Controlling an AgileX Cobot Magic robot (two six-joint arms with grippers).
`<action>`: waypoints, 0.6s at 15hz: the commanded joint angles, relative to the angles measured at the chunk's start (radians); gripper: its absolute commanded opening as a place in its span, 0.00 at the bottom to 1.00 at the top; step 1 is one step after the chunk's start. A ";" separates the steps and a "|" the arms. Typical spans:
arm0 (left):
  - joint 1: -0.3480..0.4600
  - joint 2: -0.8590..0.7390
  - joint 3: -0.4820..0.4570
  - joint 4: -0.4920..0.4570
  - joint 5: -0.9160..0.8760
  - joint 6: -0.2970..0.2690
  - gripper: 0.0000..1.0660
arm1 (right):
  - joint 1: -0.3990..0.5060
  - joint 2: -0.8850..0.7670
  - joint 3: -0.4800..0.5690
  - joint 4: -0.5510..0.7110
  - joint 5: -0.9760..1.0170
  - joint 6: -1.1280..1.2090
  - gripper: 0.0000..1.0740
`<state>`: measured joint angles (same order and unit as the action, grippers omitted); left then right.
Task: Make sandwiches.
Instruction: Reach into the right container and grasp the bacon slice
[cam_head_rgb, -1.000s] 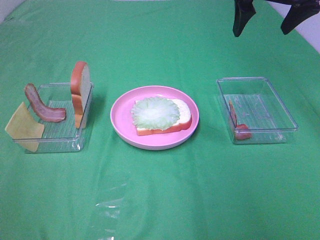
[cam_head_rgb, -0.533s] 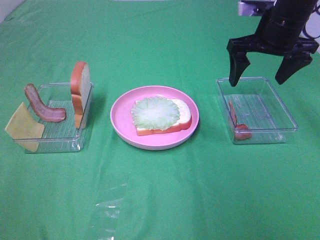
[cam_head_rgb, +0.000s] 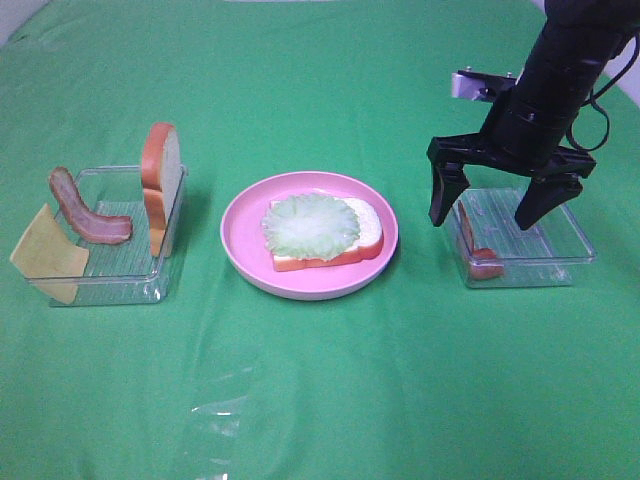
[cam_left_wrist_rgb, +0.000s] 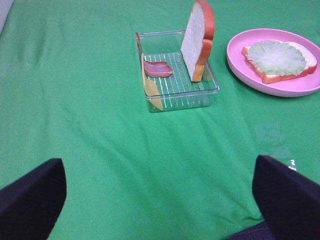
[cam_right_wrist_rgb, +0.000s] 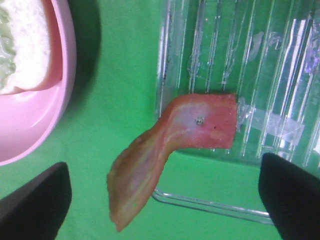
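**Kid:** Where is your right claw?

**Me:** My right claw (cam_head_rgb: 481, 221) hangs over the clear plastic tray on the right (cam_head_rgb: 560, 250). Its two black fingers (cam_right_wrist_rgb: 35, 205) are spread wide and hold nothing.

**Kid:** What is in that tray?

**Me:** One reddish-pink toy bacon strip (cam_head_rgb: 478, 255). It leans on the wall nearest the plate, and one end flops over the edge. It sits between my fingers, but I touch it with neither.

**Kid:** Where is the sandwich?

**Me:** On the round pink plate (cam_head_rgb: 240, 235) in the middle of the green counter (cam_head_rgb: 320, 400). I see a white bread slice with orange-brown crust (cam_head_rgb: 365, 240) and a pale green lettuce leaf (cam_head_rgb: 310, 222) on top.

**Kid:** And your other claw?

**Me:** My left claw (cam_left_wrist_rgb: 160, 200) is wide open and empty too, over bare green cloth. The left clear tray (cam_head_rgb: 110, 280) holds an upright bread slice (cam_head_rgb: 160, 185), a second bacon strip (cam_head_rgb: 90, 215) and a pale yellow cheese square (cam_head_rgb: 47, 255) at the end away from the plate.
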<state>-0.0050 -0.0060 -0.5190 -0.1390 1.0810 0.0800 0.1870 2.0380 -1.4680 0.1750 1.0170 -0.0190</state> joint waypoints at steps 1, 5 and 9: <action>0.002 -0.002 0.001 -0.004 -0.003 -0.001 0.87 | 0.001 0.003 0.005 0.013 0.001 -0.019 0.89; 0.002 -0.002 0.001 -0.004 -0.003 -0.001 0.87 | 0.001 0.003 0.005 0.051 0.001 -0.031 0.86; 0.002 -0.002 0.001 -0.004 -0.003 -0.001 0.87 | 0.014 0.003 0.005 0.042 -0.005 -0.035 0.85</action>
<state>-0.0050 -0.0060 -0.5190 -0.1390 1.0810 0.0800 0.1990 2.0400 -1.4670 0.2200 1.0150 -0.0420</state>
